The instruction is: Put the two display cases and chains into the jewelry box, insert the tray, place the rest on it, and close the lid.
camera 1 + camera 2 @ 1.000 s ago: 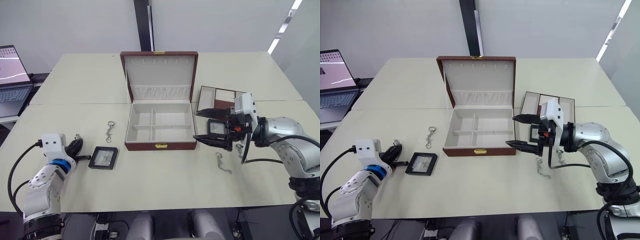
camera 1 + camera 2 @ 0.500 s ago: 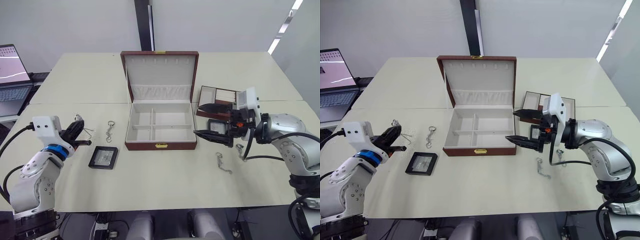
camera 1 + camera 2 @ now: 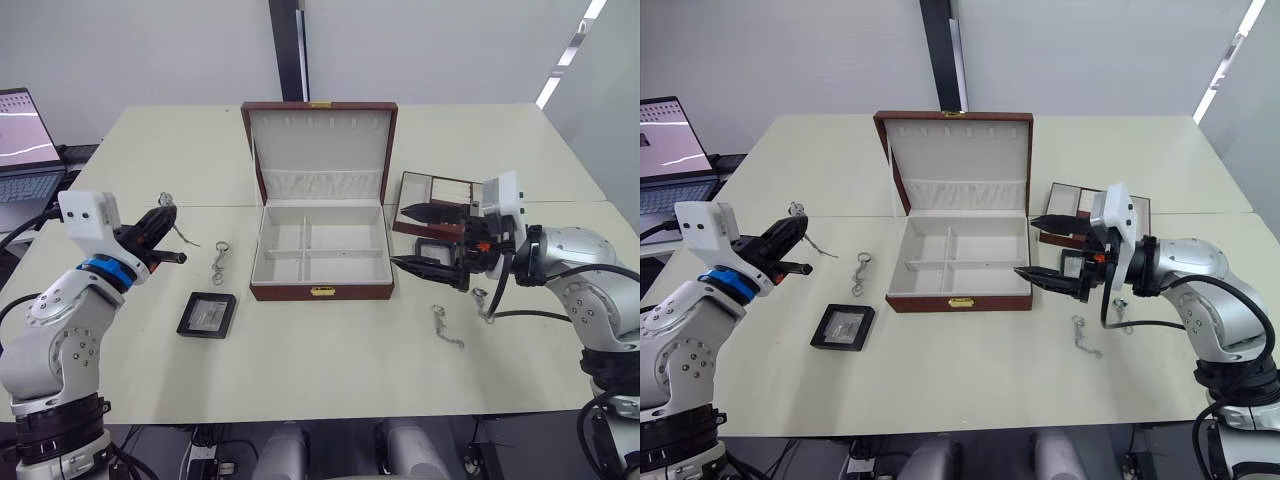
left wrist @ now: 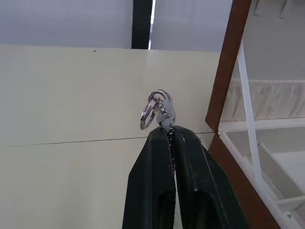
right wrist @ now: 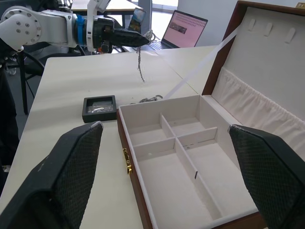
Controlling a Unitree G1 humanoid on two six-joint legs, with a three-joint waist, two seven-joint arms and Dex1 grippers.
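the jewelry box [image 3: 321, 255] is seen open at the middle of the pale matte table [image 3: 330, 350], its reddish-brown leatherette walls framing a cream lining split by thin dividers into rectangular compartments. the lid [image 3: 320, 152] stands upright behind it, with a gathered cream pocket along its lower edge, and a small gold clasp sits on the front wall.

the left gripper [image 3: 168, 235] is held above the table well to the box's left, its two black tapered fingers pressed together on a thin silver chain [image 4: 157, 110]; the ringed end pokes out past the tips and the rest hangs below. a second chain [image 3: 219, 262] lies on the table between that gripper and the box. one square black-framed display case [image 3: 207, 314] with a grey window lies flat near the box's front left corner.

the right gripper [image 3: 418, 238] is held just beside the box's right wall, its textured black fingers spread wide apart and holding nothing. behind it the shallow tray [image 3: 440, 198] rests on the table, the other display case [image 3: 438, 252] lies beside it, and another chain [image 3: 446, 327] lies in front.
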